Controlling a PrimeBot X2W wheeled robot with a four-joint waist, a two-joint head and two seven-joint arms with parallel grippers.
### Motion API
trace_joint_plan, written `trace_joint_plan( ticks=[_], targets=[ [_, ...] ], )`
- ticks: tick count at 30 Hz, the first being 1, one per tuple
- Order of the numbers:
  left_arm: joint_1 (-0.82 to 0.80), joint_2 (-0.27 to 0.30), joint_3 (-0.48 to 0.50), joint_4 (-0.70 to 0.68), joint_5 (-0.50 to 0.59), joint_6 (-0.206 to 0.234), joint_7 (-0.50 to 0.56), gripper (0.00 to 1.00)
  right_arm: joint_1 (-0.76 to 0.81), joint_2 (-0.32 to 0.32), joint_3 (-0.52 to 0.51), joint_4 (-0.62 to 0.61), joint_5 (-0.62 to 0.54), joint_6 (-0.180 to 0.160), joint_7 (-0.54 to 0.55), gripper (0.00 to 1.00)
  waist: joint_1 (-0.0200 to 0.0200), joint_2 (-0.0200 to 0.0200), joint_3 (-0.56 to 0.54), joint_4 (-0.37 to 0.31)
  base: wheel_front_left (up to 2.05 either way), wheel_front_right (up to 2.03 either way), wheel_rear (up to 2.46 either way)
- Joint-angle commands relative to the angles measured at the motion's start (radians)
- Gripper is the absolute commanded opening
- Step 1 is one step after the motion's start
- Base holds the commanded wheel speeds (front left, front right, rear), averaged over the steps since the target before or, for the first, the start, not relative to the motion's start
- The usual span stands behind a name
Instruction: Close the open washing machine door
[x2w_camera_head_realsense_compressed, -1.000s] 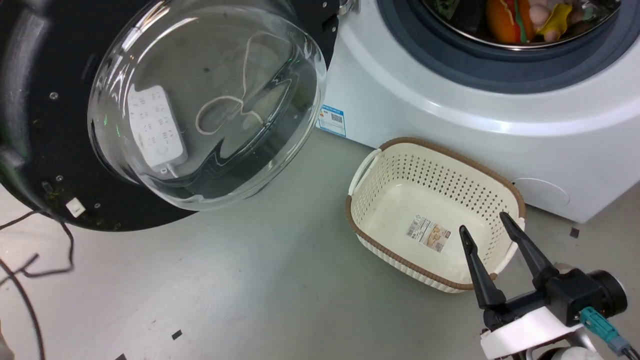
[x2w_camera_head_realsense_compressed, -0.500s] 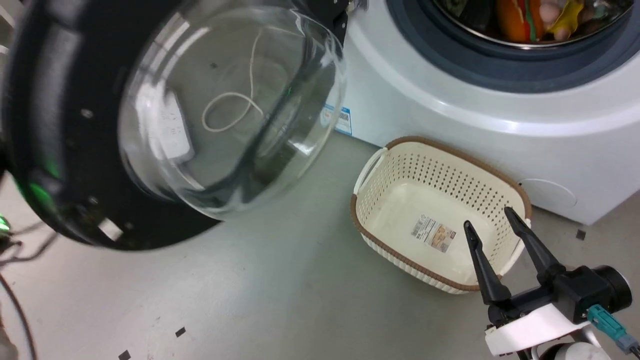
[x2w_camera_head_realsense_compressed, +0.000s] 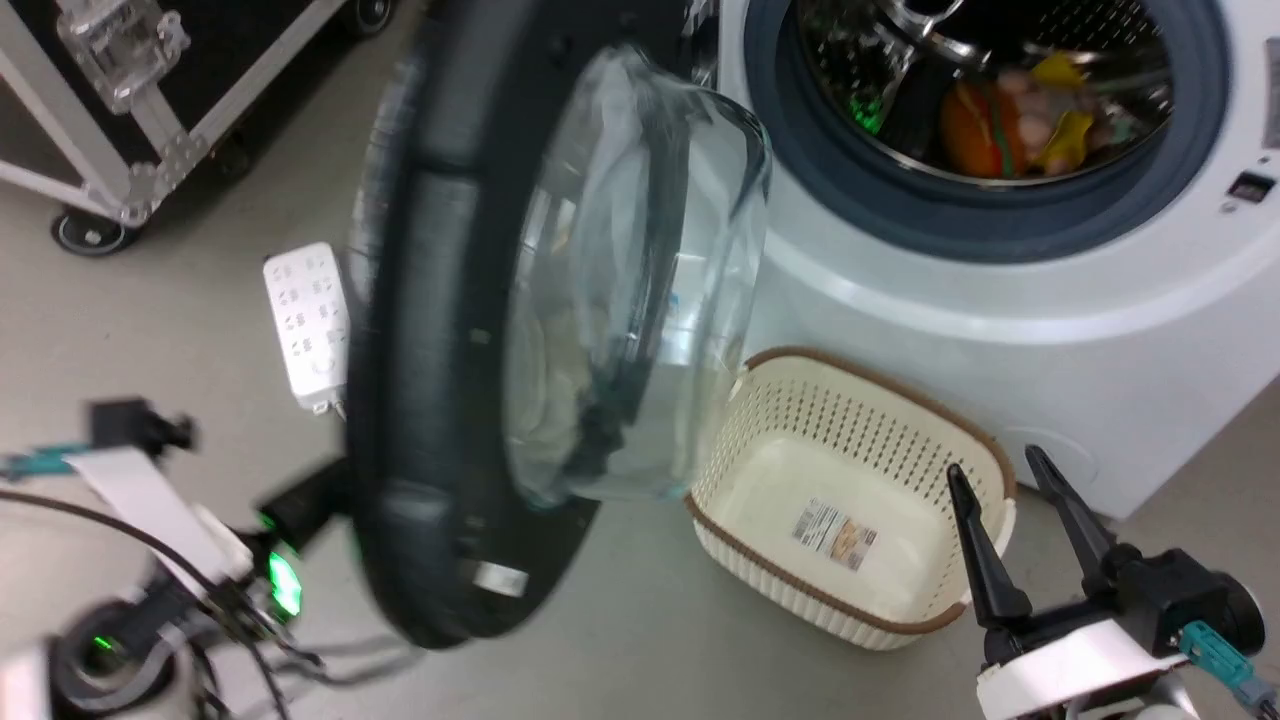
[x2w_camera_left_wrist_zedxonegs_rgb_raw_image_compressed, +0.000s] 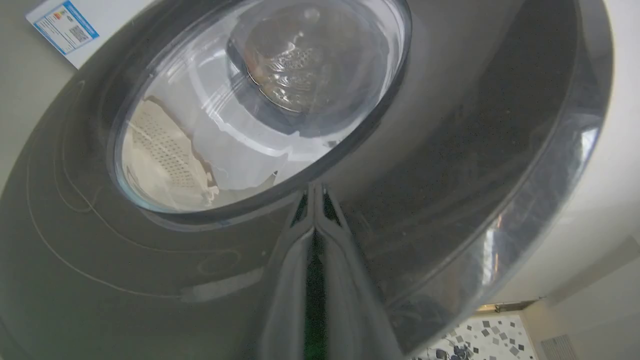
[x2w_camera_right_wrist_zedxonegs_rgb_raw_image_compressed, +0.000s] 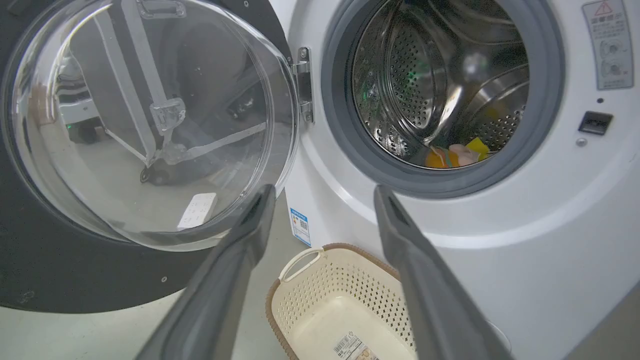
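Standing edge-on, washing machine door (x2w_camera_head_realsense_compressed: 430, 400) leaves drum (x2w_camera_head_realsense_compressed: 1095, 30) exposed.

The washing machine door (x2w_camera_head_realsense_compressed: 430, 330) stands open, swung well out from the front on its metal hinge (x2w_camera_right_wrist_zedxonegs_rgb_raw_image_compressed: 304, 85) at the porthole's left side. The head view catches it nearly edge-on, a wide glossy black rim with a clear glass bowl (x2w_camera_head_realsense_compressed: 640, 300) bulging toward the machine. The washing machine (x2w_camera_head_realsense_compressed: 1000, 310) is a big white front-loader. Its grey-ringed round porthole is uncovered, showing the perforated steel drum (x2w_camera_right_wrist_zedxonegs_rgb_raw_image_compressed: 440, 80), and a small blue sticker (x2w_camera_right_wrist_zedxonegs_rgb_raw_image_compressed: 299, 226) sits low on its front.
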Motion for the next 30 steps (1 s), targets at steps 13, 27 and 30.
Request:
trace_joint_plan(
  ticks=[13,27,30],
  targets=[
    [0.275,-0.036,-0.338,-0.144,-0.174,0.023,-0.193,0.0,0.027,0.024,-0.038,0.018,-0.019,0.001,-0.005,1.0,0.0001,-0.0001,-0.068,-0.171,0.0,0.0,0.0],
    [0.114,-0.037,-0.629,-0.019,-0.25,-0.016,-0.577,0.0,-0.01,0.025,-0.074,-0.002,-0.017,0.001,-0.005,1.0,0.0001,-0.0001,0.081,-0.476,0.0,0.0,0.0],
    [0.013,-0.037,-0.667,0.006,-0.248,-0.017,-0.68,0.0,-0.029,0.026,-0.074,-0.006,-0.005,0.001,-0.005,1.0,0.0001,-0.0001,0.134,-0.536,0.0,0.0,0.0]
  ],
)
